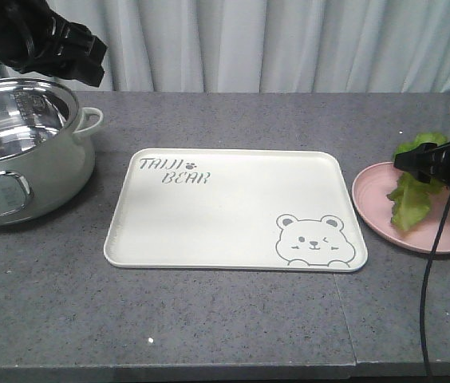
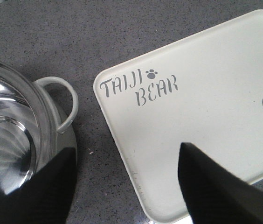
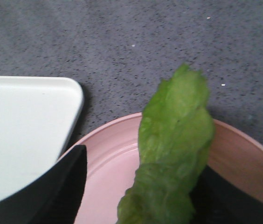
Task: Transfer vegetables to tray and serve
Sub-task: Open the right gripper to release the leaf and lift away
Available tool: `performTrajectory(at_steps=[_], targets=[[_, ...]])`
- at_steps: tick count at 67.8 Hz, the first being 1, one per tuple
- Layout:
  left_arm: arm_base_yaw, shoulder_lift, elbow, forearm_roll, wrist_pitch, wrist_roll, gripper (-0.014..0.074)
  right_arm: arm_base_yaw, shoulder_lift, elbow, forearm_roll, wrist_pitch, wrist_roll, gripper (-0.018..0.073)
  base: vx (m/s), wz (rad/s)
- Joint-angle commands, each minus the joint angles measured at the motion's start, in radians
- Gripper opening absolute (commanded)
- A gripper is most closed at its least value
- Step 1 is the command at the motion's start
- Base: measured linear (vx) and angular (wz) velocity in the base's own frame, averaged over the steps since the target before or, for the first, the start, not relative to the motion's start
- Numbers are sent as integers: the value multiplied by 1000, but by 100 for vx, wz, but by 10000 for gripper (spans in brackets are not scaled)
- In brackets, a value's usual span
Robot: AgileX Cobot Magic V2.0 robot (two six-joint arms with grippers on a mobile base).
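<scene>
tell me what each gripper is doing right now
left gripper: open, empty
right gripper: open around the lettuce, not clamped on it

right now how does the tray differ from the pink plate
The tray is rectangular with rounded corners; the pink plate is round. The tray is cream-white with a grey bear and lettering; the pink plate is plain. The tray holds nothing; the pink plate has the lettuce leaf over it. Both are shallow, rimmed, and lie flat on the grey table.
</scene>
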Motion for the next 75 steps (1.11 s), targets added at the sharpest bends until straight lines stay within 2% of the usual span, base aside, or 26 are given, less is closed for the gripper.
performTrajectory(at_steps=[1,9,18,26,32,75], targets=[[0,-42,-18,-9,-49,-10,444,-6,-54,-24,16,44,-13,396,0,0],[0,-42,-18,-9,-53,-10,444,-6,-53,-18,16,37,-20,396,0,0],[0,-42,-18,-9,-56,-10,444,-6,-59,25,16,146,-31,396,0,0],[0,-42,-18,-9,-58,-10,444,-6,-61,80,16,176,-116,396,0,0],[0,-42,-18,-9,-61,-10,444,-6,-77,109,16,223,-133,396,0,0],[0,-42,-18,-9,-71,-17,444,-3,-221,112,16,304,-183,396,0,0]])
